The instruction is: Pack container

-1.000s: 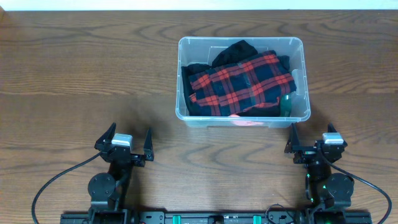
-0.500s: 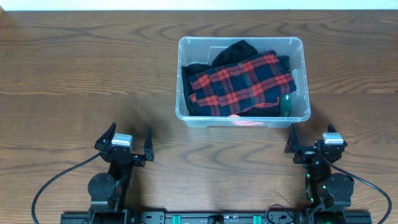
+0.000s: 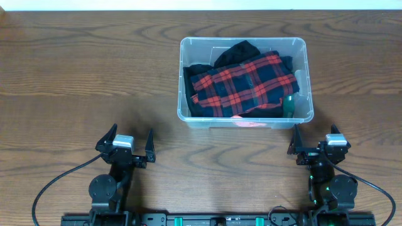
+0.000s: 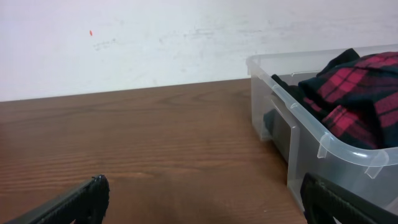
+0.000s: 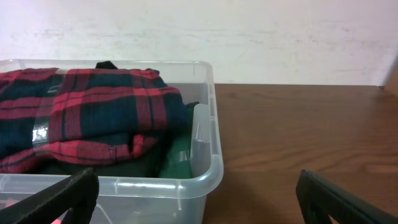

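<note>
Container (image 3: 210,119), far edge right of centre on tabletop (image 3: 75,81): likely stiff, slick, light; grip rim. Left claw (image 3: 132,134) and right claw (image 3: 313,135) spread, empty.

Glossy clear plastic container (image 3: 306,75) holds soft plaid cloth (image 3: 245,83) on matt grained wood table (image 3: 88,81).

Plaid cloth (image 3: 245,83) blankets the container (image 3: 244,41), so its floor is out of sight. The black garment (image 3: 235,53) peeks out only at the edges. A green thing (image 3: 289,105) in the near right corner is half buried, and there's no telling what it is. A pinkish patch (image 3: 242,121) behind the front wall is too blurred to name. In both wrist views the frame clips the container. The left hand (image 4: 203,185) and right hand (image 5: 197,180) have their fingers (image 4: 78,200) running off the bottom edge.
</note>
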You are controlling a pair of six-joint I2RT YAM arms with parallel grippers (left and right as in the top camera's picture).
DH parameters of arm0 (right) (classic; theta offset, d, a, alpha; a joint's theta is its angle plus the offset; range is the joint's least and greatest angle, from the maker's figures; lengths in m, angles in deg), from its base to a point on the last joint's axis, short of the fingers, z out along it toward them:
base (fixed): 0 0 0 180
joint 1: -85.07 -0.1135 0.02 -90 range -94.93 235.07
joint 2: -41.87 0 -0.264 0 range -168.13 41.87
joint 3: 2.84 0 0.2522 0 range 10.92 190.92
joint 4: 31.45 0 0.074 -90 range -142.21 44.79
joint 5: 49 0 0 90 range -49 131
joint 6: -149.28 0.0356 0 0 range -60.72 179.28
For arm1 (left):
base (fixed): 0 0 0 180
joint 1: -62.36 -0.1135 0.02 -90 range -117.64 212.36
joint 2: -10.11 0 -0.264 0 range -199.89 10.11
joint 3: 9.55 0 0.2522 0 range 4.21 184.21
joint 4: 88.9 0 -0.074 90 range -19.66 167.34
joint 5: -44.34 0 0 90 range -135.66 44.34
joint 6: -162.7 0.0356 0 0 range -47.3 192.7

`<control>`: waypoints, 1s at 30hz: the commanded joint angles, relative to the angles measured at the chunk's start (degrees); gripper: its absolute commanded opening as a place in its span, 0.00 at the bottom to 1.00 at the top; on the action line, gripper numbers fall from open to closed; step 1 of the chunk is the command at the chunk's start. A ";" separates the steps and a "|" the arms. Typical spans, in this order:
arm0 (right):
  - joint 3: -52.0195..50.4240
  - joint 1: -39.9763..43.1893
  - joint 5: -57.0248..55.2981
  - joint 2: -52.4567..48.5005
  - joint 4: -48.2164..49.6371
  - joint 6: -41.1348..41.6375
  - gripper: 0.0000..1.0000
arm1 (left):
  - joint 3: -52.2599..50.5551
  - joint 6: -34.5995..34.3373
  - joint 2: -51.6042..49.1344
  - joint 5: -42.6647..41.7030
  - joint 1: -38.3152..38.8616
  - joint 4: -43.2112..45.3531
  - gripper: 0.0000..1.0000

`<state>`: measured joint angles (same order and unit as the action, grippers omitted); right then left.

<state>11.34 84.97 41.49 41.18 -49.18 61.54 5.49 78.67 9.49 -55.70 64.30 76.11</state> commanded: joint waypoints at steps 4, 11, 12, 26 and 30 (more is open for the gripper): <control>-0.11 0.57 0.39 0.37 -0.17 -1.07 0.99 | -1.05 -0.09 0.55 0.24 -0.76 -1.95 0.98; -0.11 0.57 0.39 0.37 -0.15 -1.07 0.99 | -1.05 -0.09 0.55 0.26 -1.01 -1.95 0.98; -0.11 0.57 0.39 0.37 -0.17 -1.07 0.99 | -1.05 -0.07 0.52 0.26 -1.01 -1.95 0.98; -0.11 0.57 0.39 0.37 -0.17 -1.07 0.99 | -1.05 -0.07 0.55 0.24 -1.01 -1.95 0.98; -0.11 0.57 0.39 0.37 -0.15 -1.07 0.99 | -1.05 -0.07 0.55 0.24 -1.01 -1.95 0.98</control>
<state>11.34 84.97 41.49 41.18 -49.18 61.52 5.49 78.67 9.49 -55.70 63.53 76.11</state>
